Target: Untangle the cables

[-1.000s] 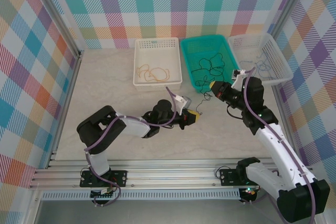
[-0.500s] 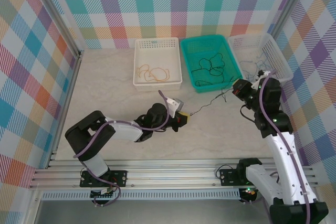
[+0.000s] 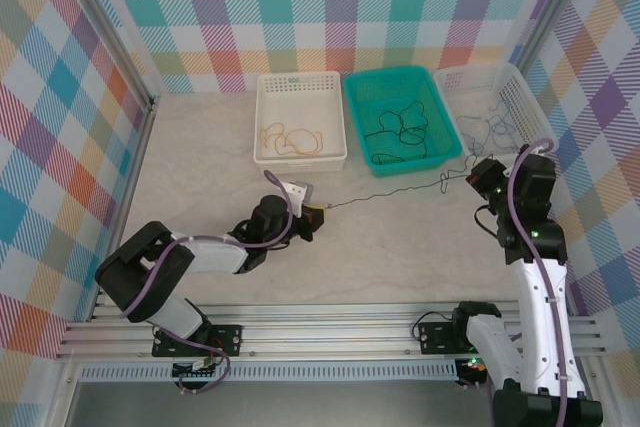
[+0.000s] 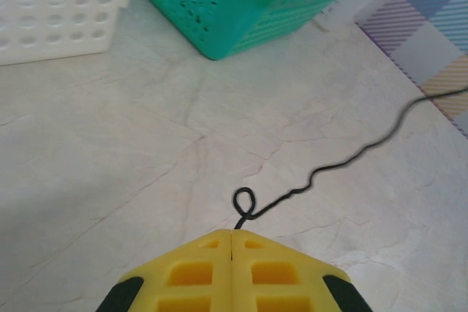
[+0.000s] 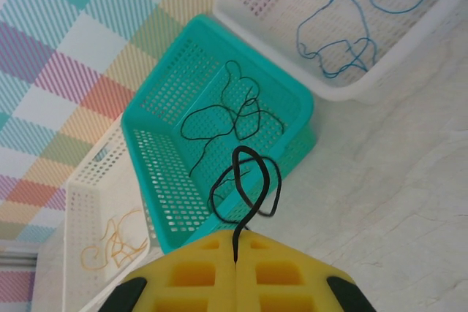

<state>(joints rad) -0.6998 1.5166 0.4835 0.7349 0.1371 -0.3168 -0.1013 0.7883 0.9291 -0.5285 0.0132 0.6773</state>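
Observation:
A thin black cable stretches across the table between both grippers. My left gripper is shut on its left end, where a small loop sticks out past the yellow fingers. My right gripper is shut on the other end, with a black loop hanging from the closed jaws. More black cable lies in the teal basket. Orange-tan cable lies in the left white basket. Blue cable lies in the right white basket.
The three baskets stand in a row along the back wall. The checkered side walls close in the table left and right. A metal rail runs along the near edge.
Both grippers have pulled apart, the left moving left and the right moving right. The black cable between them has drawn out into a long line across the table.

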